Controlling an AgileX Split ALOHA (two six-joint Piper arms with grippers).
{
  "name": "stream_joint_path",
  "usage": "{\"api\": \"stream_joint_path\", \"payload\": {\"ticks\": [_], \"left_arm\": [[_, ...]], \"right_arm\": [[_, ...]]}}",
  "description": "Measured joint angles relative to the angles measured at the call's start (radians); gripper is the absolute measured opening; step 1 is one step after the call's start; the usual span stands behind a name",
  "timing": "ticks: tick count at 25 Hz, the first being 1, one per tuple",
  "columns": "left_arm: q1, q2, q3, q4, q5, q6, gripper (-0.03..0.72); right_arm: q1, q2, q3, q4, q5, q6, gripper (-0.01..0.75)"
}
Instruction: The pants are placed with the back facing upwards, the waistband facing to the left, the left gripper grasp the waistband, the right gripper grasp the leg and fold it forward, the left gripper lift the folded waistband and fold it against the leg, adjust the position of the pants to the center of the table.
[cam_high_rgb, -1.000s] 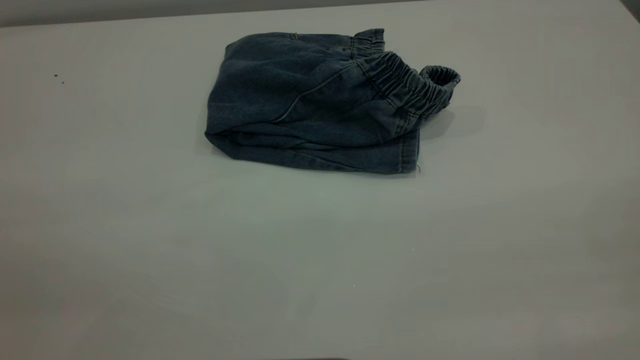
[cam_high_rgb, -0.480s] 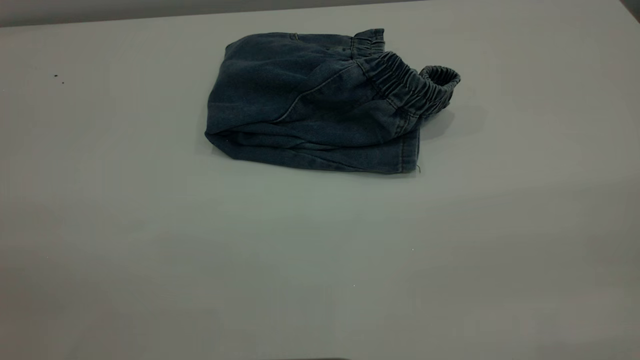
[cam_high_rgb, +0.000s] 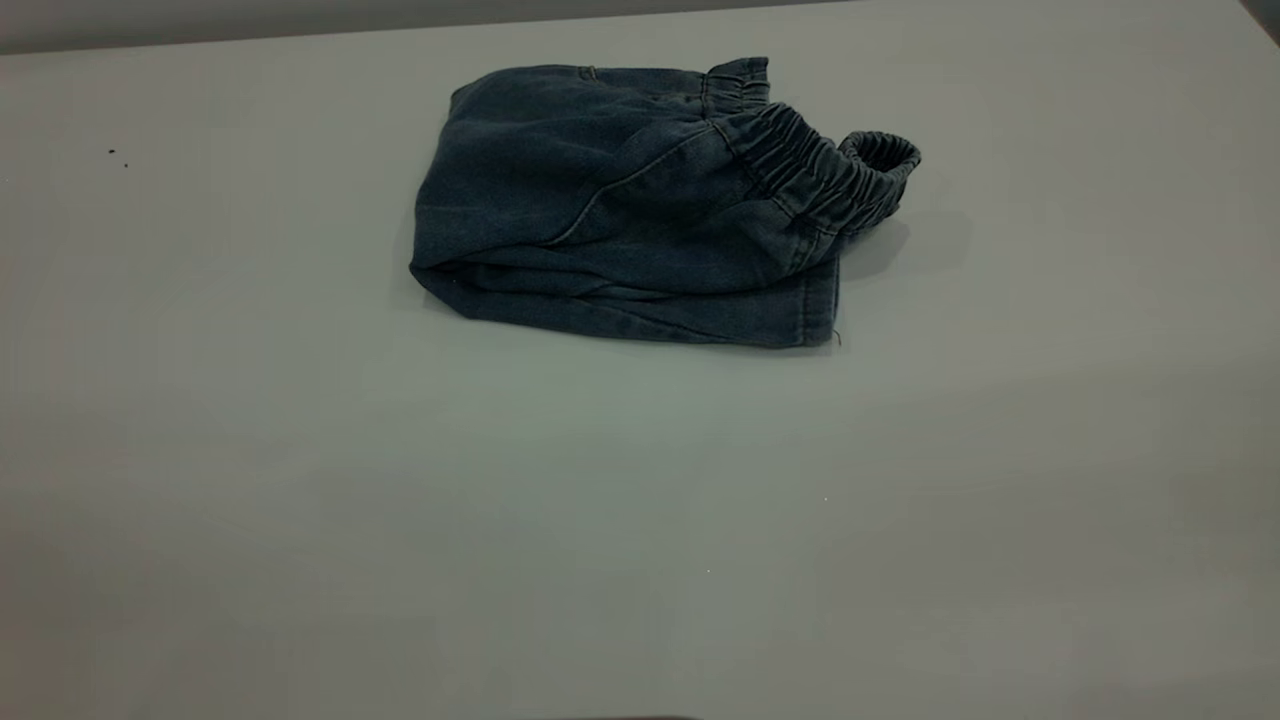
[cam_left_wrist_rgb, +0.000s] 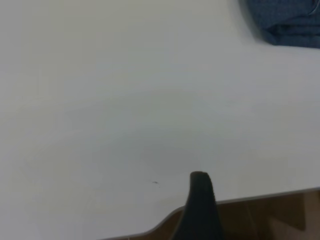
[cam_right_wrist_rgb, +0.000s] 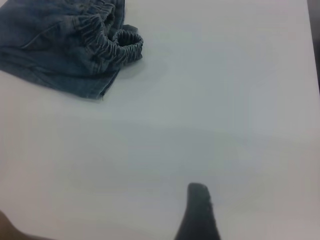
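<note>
On the far half of the large white matte table (cam_high_rgb: 300, 500), folded dark blue denim pants (cam_high_rgb: 620, 200) lie with the gathered waistband (cam_high_rgb: 820, 170) toward the right. Nothing has shifted versus the earlier frames; folding looks done, centering questionable. Left gripper (cam_left_wrist_rgb: 200, 210) and right gripper (cam_right_wrist_rgb: 199, 212) are pulled back, touching nothing; finger state can't be told.

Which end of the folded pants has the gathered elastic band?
The right end of the pants in the exterior view: the waistband is ruffled there, while the left end is a smooth fold.
</note>
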Motion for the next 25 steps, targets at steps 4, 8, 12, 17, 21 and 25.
{"api": "stream_joint_path", "payload": {"ticks": [4,8,12,17,21,25], "left_arm": [[0.0,0.0,0.0,0.0,0.0,0.0,0.531],[0.0,0.0,0.0,0.0,0.0,0.0,0.531],[0.0,0.0,0.0,0.0,0.0,0.0,0.531],[0.0,0.0,0.0,0.0,0.0,0.0,0.531],[0.0,0.0,0.0,0.0,0.0,0.0,0.531],[0.0,0.0,0.0,0.0,0.0,0.0,0.531]], "right_arm": [[0.0,0.0,0.0,0.0,0.0,0.0,0.466],[0.0,0.0,0.0,-0.004,0.0,0.009,0.466],[0.0,0.0,0.0,-0.068,-0.008,0.105,0.466],[0.0,0.0,0.001,-0.147,-0.013,0.189,0.466],[0.0,0.0,0.001,-0.146,-0.014,0.198,0.466],[0.0,0.0,0.001,-0.146,-0.015,0.198,0.466]]}}
